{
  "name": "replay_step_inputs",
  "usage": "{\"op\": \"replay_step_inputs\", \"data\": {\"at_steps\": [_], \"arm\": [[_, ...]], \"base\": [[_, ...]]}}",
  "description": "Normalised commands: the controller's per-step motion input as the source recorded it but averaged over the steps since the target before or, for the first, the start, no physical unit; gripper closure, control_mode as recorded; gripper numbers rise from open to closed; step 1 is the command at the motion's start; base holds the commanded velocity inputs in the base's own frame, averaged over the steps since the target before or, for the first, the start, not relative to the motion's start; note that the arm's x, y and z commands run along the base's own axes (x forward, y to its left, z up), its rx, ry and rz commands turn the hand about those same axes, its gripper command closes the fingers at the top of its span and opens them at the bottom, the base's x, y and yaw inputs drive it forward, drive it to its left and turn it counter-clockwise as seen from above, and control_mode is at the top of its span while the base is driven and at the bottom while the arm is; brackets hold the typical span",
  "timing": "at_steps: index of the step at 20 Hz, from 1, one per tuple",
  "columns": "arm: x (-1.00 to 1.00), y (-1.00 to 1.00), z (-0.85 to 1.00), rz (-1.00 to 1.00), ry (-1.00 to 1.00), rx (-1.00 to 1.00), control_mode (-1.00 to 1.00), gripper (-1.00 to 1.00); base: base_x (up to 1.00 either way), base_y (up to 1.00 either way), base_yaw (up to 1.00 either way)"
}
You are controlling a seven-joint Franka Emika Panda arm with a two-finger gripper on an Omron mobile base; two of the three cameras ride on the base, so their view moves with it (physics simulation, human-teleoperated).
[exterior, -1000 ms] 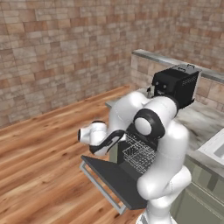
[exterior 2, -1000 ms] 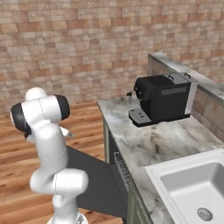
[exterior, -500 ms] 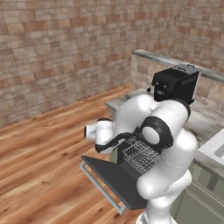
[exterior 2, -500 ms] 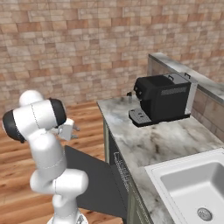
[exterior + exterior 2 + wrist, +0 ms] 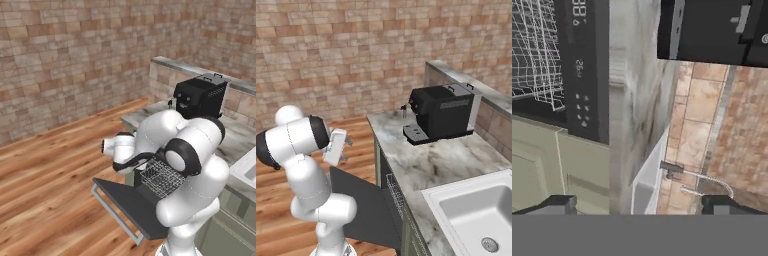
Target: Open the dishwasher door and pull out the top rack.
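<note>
1. So the dishwasher door [image 5: 131, 204] is only partly down, sticking out over the wood floor from under the front edge of the counter [image 5: 421, 165]. Its silver bar handle [image 5: 114, 212] is on the far outer edge, running parallel to the counter front.

2. The top rack [image 5: 161, 177] is that wire basket above the door's inner end. In the left base view it still sits inside the dishwasher, not slid out. Its long axis runs along the counter front, and its open front edge faces out toward the floor, same way the door points.

3. The pincer [image 5: 345, 150] is up in the air above the outer part of the door, well clear of everything, jaws spread wide with nothing in them.

4. The key bit: the rack sits lower than the pincer and back toward the counter. In the hand view its wires [image 5: 537, 55] are off in the top left corner, not between the fingertips [image 5: 559, 204], so the hand isn't lined up on it.

5. My guess is that any pull goes straight out, away from the counter.
</note>
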Motion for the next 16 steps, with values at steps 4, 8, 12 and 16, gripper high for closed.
{"op": "replay_step_inputs", "data": {"at_steps": [4, 8, 12, 16], "arm": [[-0.26, 0.0, -0.05, 0.04, 0.44, -0.09, -1.0, -1.0], [-0.2, 0.0, -0.13, 0.04, 0.43, -0.08, -1.0, -1.0], [-0.03, 0.0, -0.11, 0.12, 0.38, -0.05, -1.0, -1.0], [-0.01, 0.0, -0.22, 0.25, 0.2, 0.0, -1.0, -1.0]], "base": [[0.0, 0.0, 0.0], [0.0, 0.0, 0.0], [0.0, 0.0, 0.0], [0.0, 0.0, 0.0]]}}
